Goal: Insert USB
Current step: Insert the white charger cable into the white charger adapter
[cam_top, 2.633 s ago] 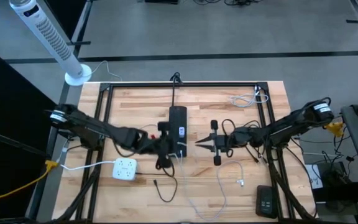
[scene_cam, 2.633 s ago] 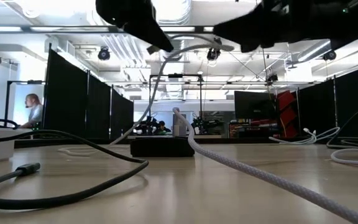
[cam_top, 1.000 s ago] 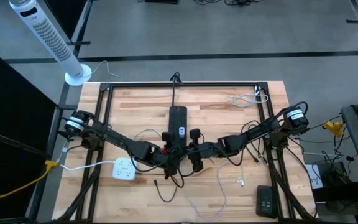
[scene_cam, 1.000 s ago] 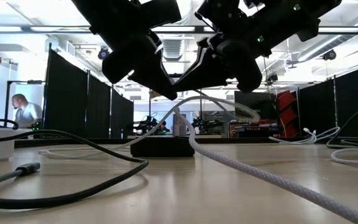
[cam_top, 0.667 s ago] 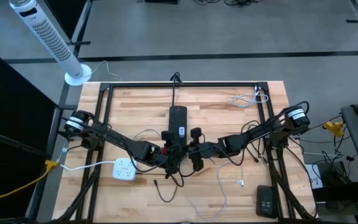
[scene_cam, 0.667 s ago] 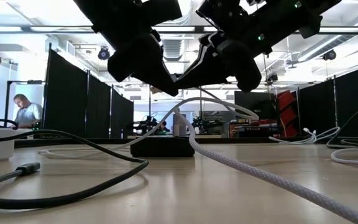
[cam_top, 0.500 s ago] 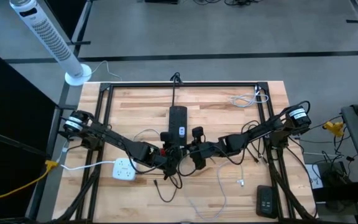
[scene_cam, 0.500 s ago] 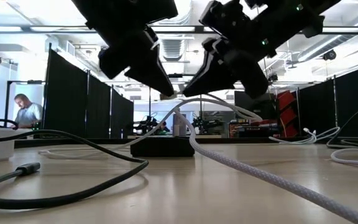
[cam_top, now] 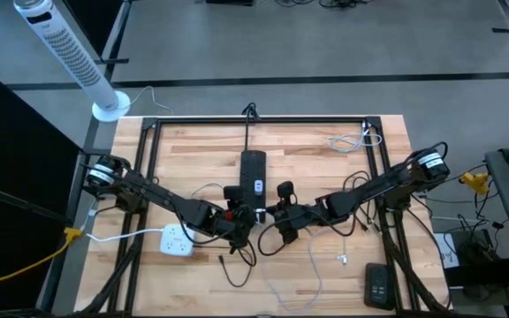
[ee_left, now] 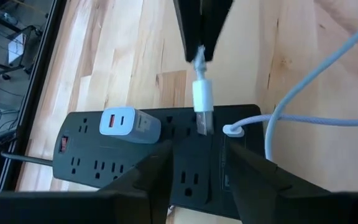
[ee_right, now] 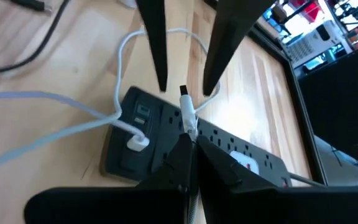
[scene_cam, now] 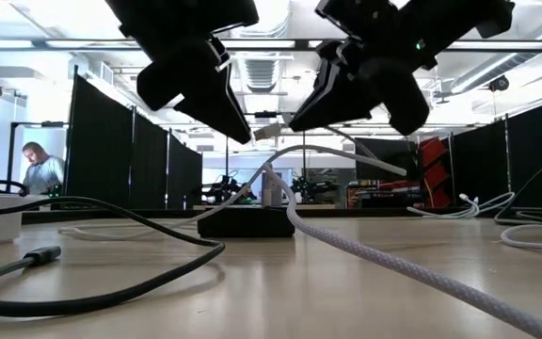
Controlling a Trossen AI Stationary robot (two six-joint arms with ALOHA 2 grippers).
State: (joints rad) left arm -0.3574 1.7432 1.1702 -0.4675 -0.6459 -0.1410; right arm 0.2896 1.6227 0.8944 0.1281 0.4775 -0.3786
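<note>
A white USB plug (ee_left: 202,102) with a metal end hangs above the black power strip (ee_left: 123,155), which lies flat on the wooden table (cam_top: 325,159). My right gripper (ee_right: 188,140) is shut on the plug. My left gripper (ee_left: 201,149) stands open just in front of the plug's metal end, one finger on each side and both clear of it. A white charger (ee_left: 126,122) and a white cable's plug (ee_left: 232,130) sit in the strip. In the low view the USB plug (scene_cam: 267,133) shows between the two grippers. My right gripper pinches the white USB plug at its cable end (ee_left: 199,59) between its two fingers. The fingers (ee_left: 191,31) slant down toward the strip, in line with the plug. The plug is lifted clear of the strip, and its metal end (ee_left: 204,123) points at my left gripper.
A white power cube (cam_top: 177,238) lies left of the grippers, and a black device (cam_top: 378,284) sits at the near right. Loose black cable (scene_cam: 92,282) and white braided cable (scene_cam: 393,264) cross the near table. A person (scene_cam: 38,168) is in the room beyond.
My left gripper has opened, let go of the USB plug and drawn back a little. My right gripper keeps the plug and has gone slightly up and toward the table's right. The two grippers, which met at the plug before, now stand apart.
</note>
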